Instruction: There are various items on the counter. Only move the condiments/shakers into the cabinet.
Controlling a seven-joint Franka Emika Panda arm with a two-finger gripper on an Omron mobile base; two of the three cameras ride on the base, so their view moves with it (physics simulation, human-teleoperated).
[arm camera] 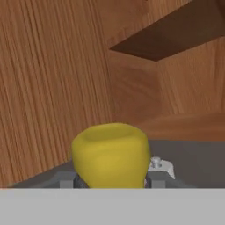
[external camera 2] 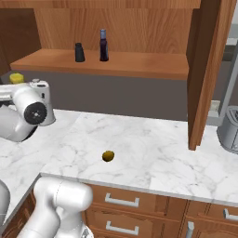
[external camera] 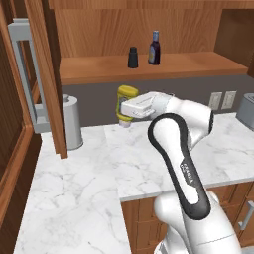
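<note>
My gripper (external camera: 124,111) is shut on the yellow squeeze bottle (external camera: 127,94), holding it in the air above the counter (external camera: 79,188), just below the front edge of the cabinet shelf (external camera: 149,69). The bottle's yellow body (arm camera: 110,154) is close in the hand view, with the wood-grain cabinet wall behind it, and its base (external camera 2: 16,77) peeks over the arm in the right base view. On the shelf stand the short black shaker (external camera: 133,57) and the dark bottle with the blue cap (external camera: 155,48), side by side.
The open cabinet door (external camera: 47,74) with its long grey handle (external camera: 25,74) hangs left of the shelf. A steel canister (external camera: 72,122) stands under it on the counter. A small yellow-brown ball (external camera 2: 108,156) lies near the counter's front edge.
</note>
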